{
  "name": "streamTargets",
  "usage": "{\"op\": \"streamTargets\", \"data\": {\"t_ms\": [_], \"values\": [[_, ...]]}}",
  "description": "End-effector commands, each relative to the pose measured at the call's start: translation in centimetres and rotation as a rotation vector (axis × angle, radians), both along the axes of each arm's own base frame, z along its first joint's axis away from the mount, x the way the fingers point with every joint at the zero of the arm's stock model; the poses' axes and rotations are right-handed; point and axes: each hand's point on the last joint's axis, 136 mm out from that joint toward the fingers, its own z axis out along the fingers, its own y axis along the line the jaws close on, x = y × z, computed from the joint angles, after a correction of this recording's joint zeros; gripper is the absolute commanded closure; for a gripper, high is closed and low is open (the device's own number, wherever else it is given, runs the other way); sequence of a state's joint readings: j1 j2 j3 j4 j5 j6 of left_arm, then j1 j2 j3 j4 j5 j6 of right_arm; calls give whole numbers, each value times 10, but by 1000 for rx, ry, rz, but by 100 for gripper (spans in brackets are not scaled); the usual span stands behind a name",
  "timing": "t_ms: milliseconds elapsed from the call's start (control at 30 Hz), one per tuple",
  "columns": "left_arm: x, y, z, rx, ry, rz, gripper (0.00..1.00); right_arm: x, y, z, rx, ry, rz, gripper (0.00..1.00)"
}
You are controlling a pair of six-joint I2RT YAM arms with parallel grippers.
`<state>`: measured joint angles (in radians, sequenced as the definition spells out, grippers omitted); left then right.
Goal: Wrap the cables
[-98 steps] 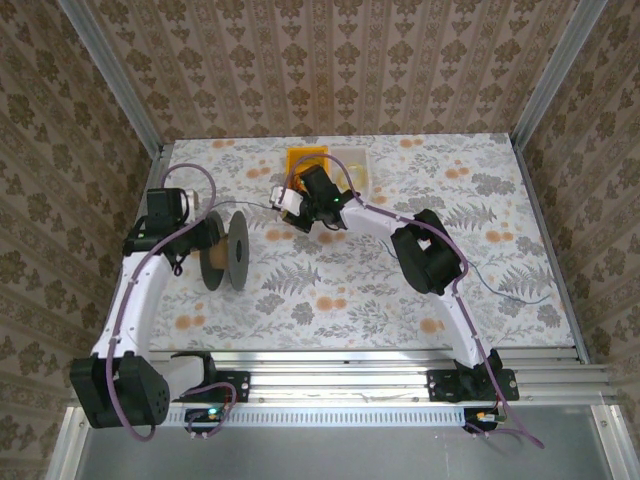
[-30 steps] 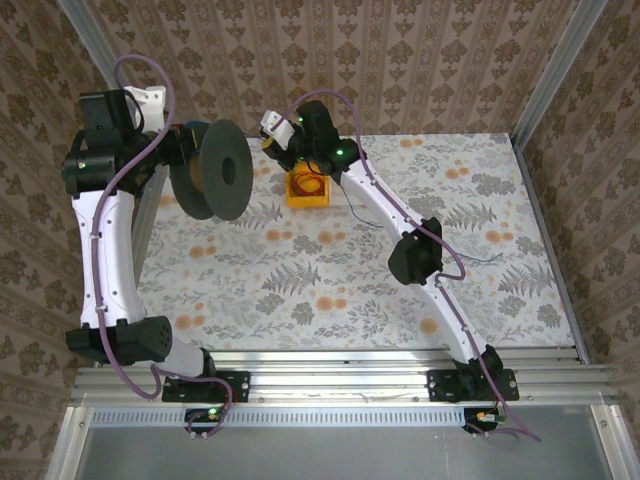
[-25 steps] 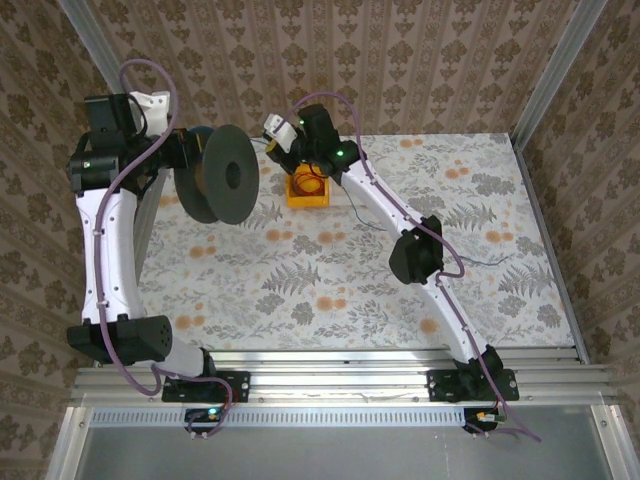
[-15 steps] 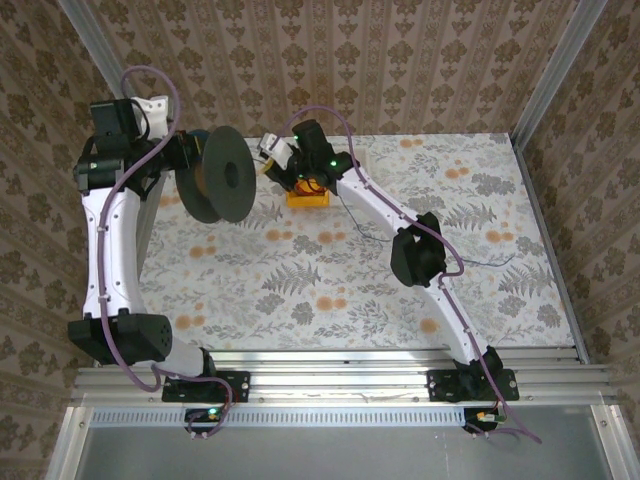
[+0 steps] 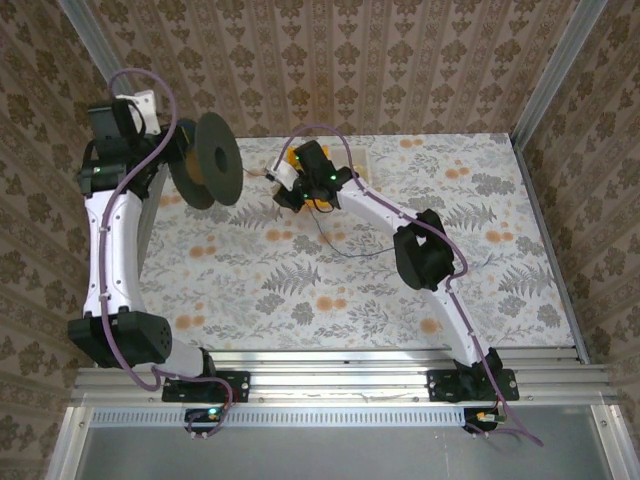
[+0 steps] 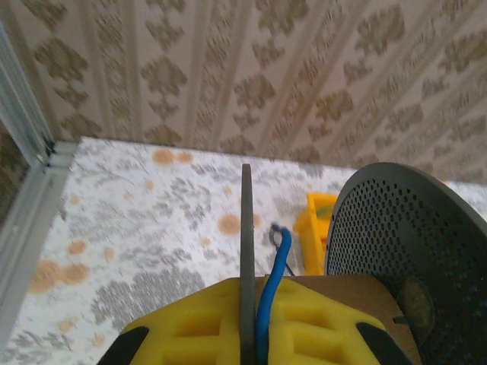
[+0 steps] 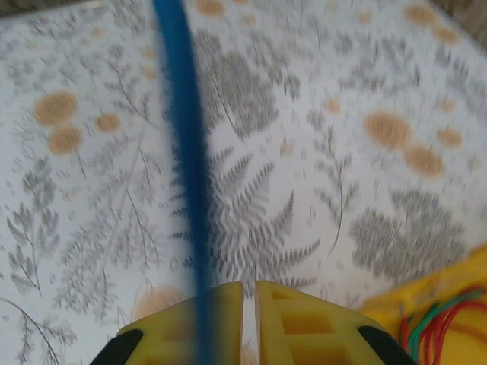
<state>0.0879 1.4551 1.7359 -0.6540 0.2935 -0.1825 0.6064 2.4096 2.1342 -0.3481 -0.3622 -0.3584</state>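
Left wrist cam: left gripper [image 6: 255,296] clenched on one flange of the black spool [image 6: 403,243], a yellow finger on either side of the thin disc edge. Blue cable [image 6: 275,258] sits right beside that flange btwn the fingers, its end curling up just past the tips. Spool's other flange, perforated, blocks the right of frame & half hides the yellow bin [image 6: 313,232] on the floral table [image 6: 137,228].

Right wrist cam: right gripper [image 7: 249,296] shows just a slit btwn fingers. Blurred blue cable runs from top of frame down over the left finger, not thru the slit. Can't tell if it's gripped. Bin corner w/ red & green wires [image 7: 437,319] just beside the fingers.

Top cam: spool held up over the far-left corner. Right gripper sits over the bin near the far edge, covering most of it.
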Motion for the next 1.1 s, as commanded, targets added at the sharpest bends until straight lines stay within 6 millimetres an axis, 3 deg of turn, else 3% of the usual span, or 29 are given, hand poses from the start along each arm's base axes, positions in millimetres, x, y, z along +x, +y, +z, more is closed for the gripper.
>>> {"op": "streamTargets", "data": {"t_ms": [0, 233, 367, 500, 700, 800, 933, 1067], "values": [[-7, 9, 79, -9, -251, 56, 100, -1, -20, -13, -42, 57, -56, 80], [-5, 15, 80, -14, -258, 86, 100, -12, -23, -27, -42, 103, -63, 81], [-4, 24, 81, -16, -271, 128, 100, -21, -26, -29, -44, 111, -71, 100], [-2, 32, 84, -33, -291, 170, 100, -35, -28, -29, -95, 118, -57, 100], [8, 43, 83, -55, -319, 234, 100, -71, -25, -33, -231, 117, 27, 100], [16, 46, 79, -68, -316, 252, 100, -99, -19, -36, -314, 113, 100, 100], [28, 42, 67, -60, -294, 254, 100, -134, -6, -25, -378, 62, 205, 100], [40, 30, 50, -16, -250, 231, 100, -156, 6, 12, -381, -31, 276, 100]]}}
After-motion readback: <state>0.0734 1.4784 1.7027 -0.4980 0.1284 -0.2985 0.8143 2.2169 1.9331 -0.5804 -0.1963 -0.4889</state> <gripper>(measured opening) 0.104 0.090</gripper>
